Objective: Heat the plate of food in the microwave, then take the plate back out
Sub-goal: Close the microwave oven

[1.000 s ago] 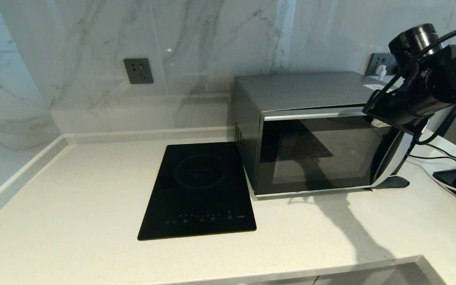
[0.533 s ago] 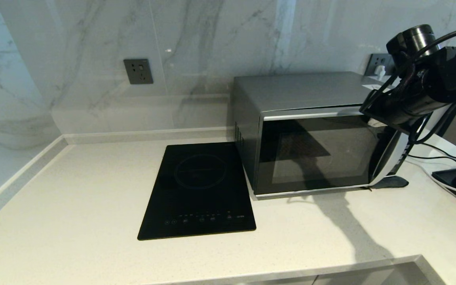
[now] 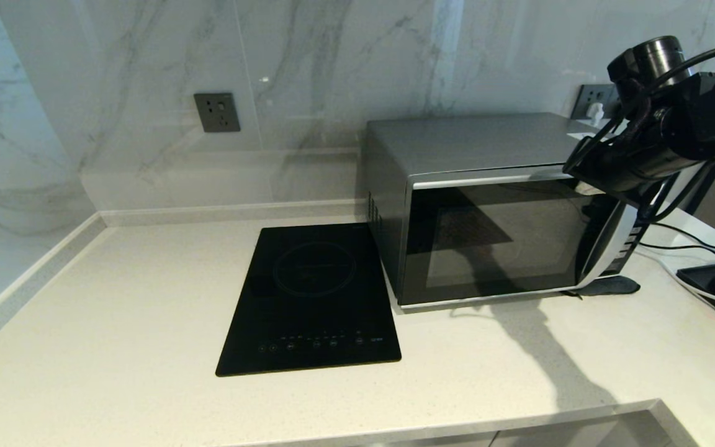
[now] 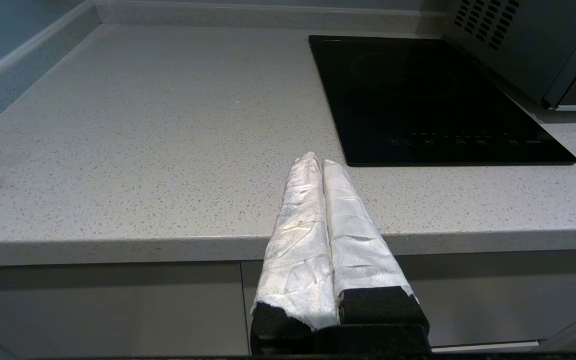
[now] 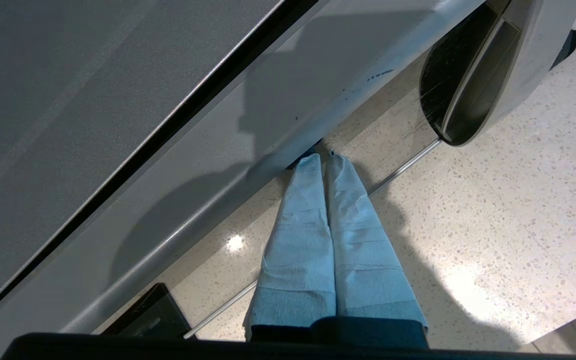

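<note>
Since the earlier frame the microwave door has swung slightly further closed under the right claw, whose tips are pressed together against its top edge; steady pushing is advised; no plate is seen.

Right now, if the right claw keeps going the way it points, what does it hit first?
Probably the microwave: the shut right claw has its tips at the door's top edge, beside the curved handle. Contact itself is unclear.

Microwave button panel largely hidden behind right arm.
</note>
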Controlling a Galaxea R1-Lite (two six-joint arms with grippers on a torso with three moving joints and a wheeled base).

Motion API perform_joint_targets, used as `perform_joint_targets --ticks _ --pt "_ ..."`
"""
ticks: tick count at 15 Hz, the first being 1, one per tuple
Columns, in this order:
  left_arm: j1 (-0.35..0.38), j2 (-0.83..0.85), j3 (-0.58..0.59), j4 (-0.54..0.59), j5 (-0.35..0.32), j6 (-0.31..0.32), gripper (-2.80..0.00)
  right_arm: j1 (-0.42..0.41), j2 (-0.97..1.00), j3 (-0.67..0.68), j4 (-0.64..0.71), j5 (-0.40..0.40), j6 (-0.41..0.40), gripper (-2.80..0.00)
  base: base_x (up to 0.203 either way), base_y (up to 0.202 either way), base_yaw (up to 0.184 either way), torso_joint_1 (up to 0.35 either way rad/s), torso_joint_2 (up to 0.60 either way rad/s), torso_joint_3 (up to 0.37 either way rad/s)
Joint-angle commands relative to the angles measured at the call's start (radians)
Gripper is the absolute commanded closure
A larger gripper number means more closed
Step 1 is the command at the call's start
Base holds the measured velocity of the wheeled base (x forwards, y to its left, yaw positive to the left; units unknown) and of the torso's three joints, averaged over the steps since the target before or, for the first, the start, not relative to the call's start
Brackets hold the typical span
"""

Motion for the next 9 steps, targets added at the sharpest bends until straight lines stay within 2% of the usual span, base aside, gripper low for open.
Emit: perform_joint_targets --ticks 1,9 --pt "0.000 0.002 0.000 0.000 0.000 -0.001 0.00 -0.001 -0.003 0.000 0.002 -0.001 0.007 0.00 0.000 0.000 0.000 0.000 0.00 0.000" --pt "0.000 0.002 0.000 0.000 0.000 -0.001 0.00 -0.004 -0.006 0.001 0.000 0.065 0.016 0.00 0.000 0.000 0.000 0.000 0.00 0.000"
